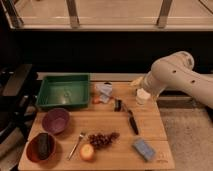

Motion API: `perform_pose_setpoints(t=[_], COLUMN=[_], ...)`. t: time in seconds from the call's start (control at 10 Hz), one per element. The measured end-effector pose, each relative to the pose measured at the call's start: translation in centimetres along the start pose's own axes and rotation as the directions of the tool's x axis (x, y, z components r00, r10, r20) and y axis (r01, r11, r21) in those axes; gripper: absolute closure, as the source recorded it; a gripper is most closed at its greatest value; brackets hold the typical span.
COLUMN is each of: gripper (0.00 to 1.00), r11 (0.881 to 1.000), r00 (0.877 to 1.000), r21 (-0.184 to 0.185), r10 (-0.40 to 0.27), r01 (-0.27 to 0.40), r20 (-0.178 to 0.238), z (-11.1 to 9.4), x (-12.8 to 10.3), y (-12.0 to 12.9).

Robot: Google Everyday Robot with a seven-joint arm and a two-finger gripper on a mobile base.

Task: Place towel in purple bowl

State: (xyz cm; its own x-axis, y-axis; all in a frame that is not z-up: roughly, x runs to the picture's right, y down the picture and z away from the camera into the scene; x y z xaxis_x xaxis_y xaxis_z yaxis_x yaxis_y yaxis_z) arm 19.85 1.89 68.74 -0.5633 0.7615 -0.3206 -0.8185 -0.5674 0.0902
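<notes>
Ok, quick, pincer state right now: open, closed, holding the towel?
Pincer: open; it is at the right rear edge of the table, to the right of the towel, which lies on the wood.

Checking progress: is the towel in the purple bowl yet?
No: the towel lies by the green tray, the purple bowl holds nothing, and the gripper hangs well right of it.
</notes>
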Motion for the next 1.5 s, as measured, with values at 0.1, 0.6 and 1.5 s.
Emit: perform_pose_setpoints(t=[0.1,0.6,1.5], gripper=[0.22,0.22,0.22], r11=[1.0,1.0,1.0], r00=[1.0,1.0,1.0], r21=[0.0,0.0,-0.015], r10=[0.0,0.0,-0.025], r01=[0.0,0.0,0.025], r20=[0.0,0.0,-0.001], z=[0.0,0.0,0.66], x=[0.0,0.0,-0.12], y=[0.0,0.0,0.66])
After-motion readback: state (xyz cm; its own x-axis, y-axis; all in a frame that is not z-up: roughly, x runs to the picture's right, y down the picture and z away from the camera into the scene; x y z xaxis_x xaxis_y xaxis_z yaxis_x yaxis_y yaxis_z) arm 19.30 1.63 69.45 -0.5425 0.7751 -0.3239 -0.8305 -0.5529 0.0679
